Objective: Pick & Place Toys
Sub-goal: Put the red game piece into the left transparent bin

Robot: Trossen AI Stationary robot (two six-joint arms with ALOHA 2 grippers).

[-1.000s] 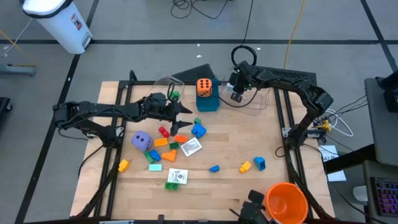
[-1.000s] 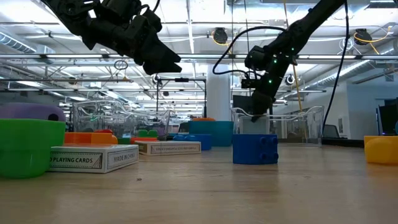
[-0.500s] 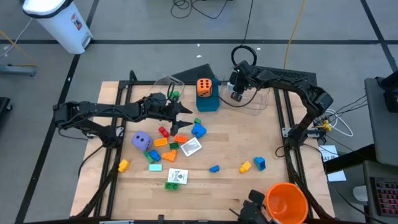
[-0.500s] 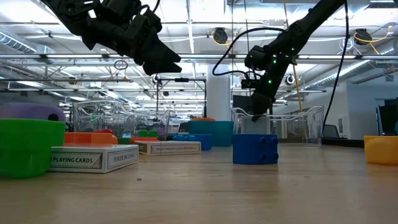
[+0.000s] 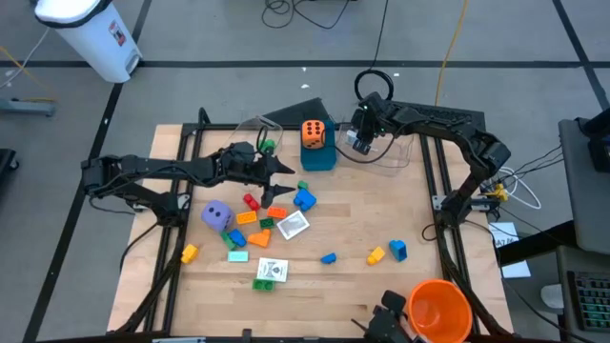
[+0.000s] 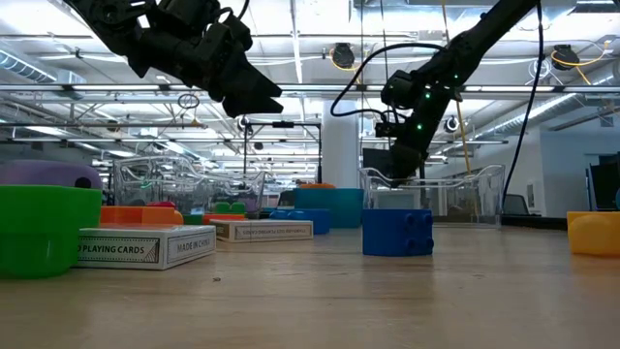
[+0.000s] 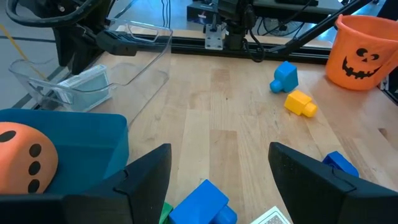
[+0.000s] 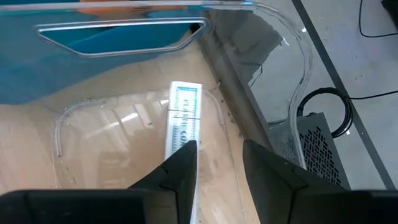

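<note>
Right wrist view: my right gripper (image 8: 219,163), jaws slightly apart and holding nothing, hangs over the card pack (image 8: 184,119) standing on its long edge in the clear tub (image 8: 283,43); light, stiff, slick, best pinched across its broad faces.

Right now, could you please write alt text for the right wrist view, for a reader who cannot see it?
The right tool, fingers apart, hangs over a clear plastic tub where a card pack stands on edge on the bottom, apparently just let go. A blue box stands beside the tub, and the floor shows beyond the table edge.
</note>
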